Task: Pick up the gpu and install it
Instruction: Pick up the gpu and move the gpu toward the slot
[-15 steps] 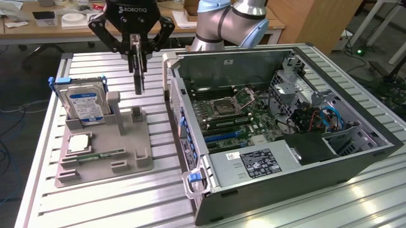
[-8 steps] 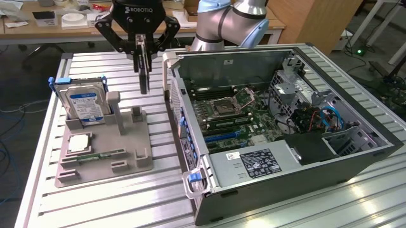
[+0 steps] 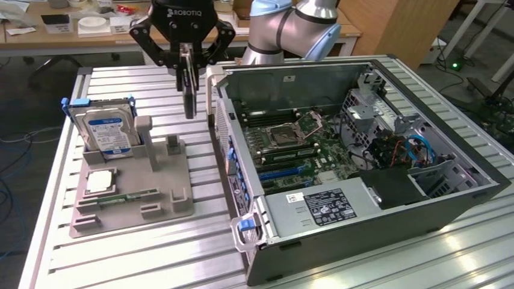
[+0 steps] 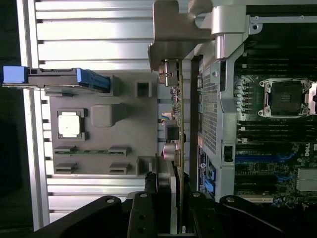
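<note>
Hanging edge-on above the table (image 3: 105,259) between the grey parts tray (image 3: 129,208) and the open pc case (image 3: 362,241), the gpu (image 3: 190,99) is being pinched along its top edge by the gripper (image 3: 186,63), and it's looking light and stiff but fragile, so board-edge holds only imo.

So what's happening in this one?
The arm's gripper is closed on the gpu, holding it on edge in the air between the grey parts holder and the open computer case. The card is off the holder and not yet in the case. The hard drive stands in the holder.
</note>
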Motion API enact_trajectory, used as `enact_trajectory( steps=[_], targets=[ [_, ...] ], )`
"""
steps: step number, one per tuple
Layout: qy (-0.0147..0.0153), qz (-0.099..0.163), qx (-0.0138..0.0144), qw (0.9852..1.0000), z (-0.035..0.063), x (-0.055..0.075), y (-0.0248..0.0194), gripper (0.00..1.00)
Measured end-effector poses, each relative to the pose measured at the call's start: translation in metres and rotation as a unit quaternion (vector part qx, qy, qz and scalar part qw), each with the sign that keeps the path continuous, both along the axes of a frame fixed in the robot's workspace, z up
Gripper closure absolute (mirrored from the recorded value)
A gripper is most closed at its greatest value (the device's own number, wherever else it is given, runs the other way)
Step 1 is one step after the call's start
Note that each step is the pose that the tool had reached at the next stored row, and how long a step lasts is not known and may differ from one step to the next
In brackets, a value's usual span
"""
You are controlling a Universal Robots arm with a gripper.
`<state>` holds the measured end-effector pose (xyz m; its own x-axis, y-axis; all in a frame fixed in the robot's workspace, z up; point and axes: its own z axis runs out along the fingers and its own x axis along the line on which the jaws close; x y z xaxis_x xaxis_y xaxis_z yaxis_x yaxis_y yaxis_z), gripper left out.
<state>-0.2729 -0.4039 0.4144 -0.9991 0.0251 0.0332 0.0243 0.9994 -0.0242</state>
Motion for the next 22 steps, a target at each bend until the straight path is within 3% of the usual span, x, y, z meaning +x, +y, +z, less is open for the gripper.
enact_trajectory(
  steps=[22],
  targets=[
    [0.0001,0.001,-0.0001,1.0,-0.0004,0.028,0.0,0.72]
  ],
)
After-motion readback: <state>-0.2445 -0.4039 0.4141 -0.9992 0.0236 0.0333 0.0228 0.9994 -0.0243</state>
